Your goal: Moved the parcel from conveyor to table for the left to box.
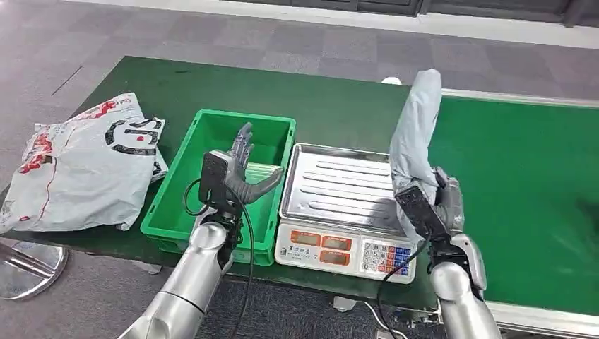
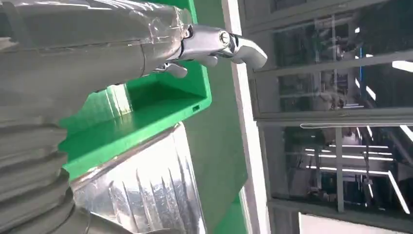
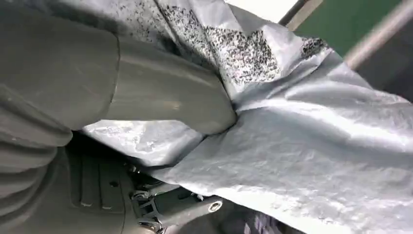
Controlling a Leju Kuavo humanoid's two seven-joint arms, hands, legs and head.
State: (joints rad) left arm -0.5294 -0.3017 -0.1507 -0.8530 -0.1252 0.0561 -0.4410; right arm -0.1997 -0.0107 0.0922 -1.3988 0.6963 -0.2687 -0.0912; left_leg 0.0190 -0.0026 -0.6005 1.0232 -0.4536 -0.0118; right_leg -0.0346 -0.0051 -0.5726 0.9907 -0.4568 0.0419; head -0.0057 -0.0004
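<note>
The right hand (image 1: 443,205) is clamped on the grey parcel (image 1: 415,131), which stands nearly upright above the right edge of the scale's steel pan. In the right wrist view, the thick thumb (image 3: 170,92) presses into the crinkled grey wrapping (image 3: 311,141). The left hand (image 1: 240,169) holds nothing; its fingers are spread apart and raised over the green crate (image 1: 233,176). The scale (image 1: 346,212) sits at the near edge of the table (image 1: 339,106), touching the crate on its left side, with its display and keypad facing the robot. A large white mail bag (image 1: 78,166) with red and black print lies just beside the crate, at the table's left end. The table surface is green throughout. On the right, the green conveyor (image 1: 523,176) runs alongside, bordered by a pale metal rail. Beyond the table lies a grey tiled carpet floor (image 1: 212,35). In the left wrist view, glazed partitions (image 2: 331,112) stand beyond the table edge.
</note>
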